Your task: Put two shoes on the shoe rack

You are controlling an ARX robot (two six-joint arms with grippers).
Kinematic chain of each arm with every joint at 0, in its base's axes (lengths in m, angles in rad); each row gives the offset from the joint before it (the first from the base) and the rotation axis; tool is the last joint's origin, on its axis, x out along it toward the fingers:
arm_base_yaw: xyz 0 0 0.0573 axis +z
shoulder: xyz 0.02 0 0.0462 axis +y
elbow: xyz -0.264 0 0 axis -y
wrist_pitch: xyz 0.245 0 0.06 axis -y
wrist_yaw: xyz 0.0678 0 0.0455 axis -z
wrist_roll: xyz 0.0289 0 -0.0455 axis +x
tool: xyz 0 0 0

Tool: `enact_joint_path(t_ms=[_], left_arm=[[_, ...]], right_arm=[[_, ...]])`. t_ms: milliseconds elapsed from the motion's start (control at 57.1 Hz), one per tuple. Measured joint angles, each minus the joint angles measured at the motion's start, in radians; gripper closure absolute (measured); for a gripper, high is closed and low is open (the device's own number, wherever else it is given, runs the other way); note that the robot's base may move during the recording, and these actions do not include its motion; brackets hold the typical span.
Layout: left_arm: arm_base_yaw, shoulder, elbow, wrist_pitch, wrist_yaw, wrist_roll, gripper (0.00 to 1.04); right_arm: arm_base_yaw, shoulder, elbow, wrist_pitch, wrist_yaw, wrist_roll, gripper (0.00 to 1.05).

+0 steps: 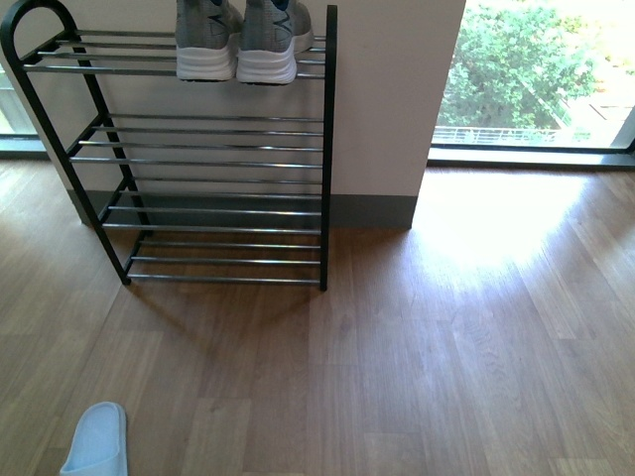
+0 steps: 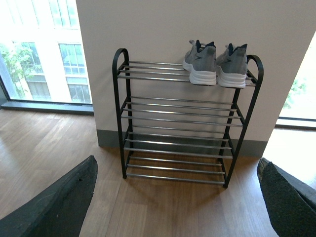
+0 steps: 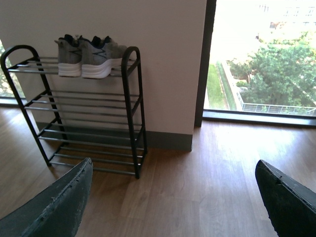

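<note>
Dark fingers [image 2: 64, 202] of my left claw [image 2: 177, 167] fill the lower corners of its wrist view, spread wide with nothing between them. My right claw [image 3: 174, 167] is spread wide too and grips nothing.

One pale blue slide sandal [image 1: 97, 441] lies on the wooden floor [image 1: 446, 347] close in front of me, to my left, partly cut off by the picture's edge. It shows in neither wrist view, so I cannot place it against either claw. Its long axis runs roughly away from me, leaning slightly right.

Well beyond both claws, the shoe rack [image 1: 325, 149] stands against the wall [image 1: 392, 89]. The grey sneakers [image 1: 238, 45] sit just beside each other at the right end of its top shelf, soles flat on the chrome bars. Their long axes run front to back, heels apparently toward me.
</note>
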Motion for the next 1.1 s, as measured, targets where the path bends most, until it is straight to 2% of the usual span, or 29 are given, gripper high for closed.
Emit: enact_joint_path(t_ms=[1102], left_arm=[[0.000,0.000,0.000,0.000,0.000,0.000,0.09]], right_arm=[[0.000,0.000,0.000,0.000,-0.002,0.000,0.09]])
